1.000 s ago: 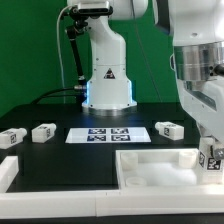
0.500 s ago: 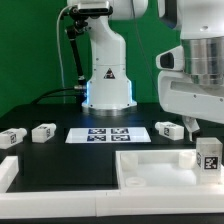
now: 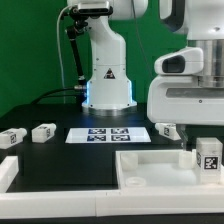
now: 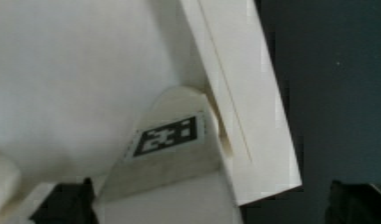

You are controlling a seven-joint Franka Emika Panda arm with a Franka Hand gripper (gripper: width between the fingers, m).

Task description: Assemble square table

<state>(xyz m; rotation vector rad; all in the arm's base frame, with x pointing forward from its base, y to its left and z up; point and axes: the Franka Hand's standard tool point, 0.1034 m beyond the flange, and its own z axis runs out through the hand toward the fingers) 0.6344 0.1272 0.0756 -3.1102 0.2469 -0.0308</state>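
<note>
Claw [image 4: 205,205] released: dark fingertips [image 4: 59,205] spread wide, with a gap visible on one side. A tagged leg block [image 4: 169,140] sits between them, close beside the raised rim of the square tabletop slab [image 3: 150,165]; contact with the rim cannot be confirmed. The slab rests on the counter [image 3: 60,152] beneath the claw. A spare leg [image 3: 168,129] lies near the claw. The marker board [image 3: 108,134] and two far legs [image 3: 44,131] lie well apart from it.

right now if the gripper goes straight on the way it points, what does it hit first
The gripper would likely meet the upright leg between its open jaws first, the square table below it; depth unclear.
</note>
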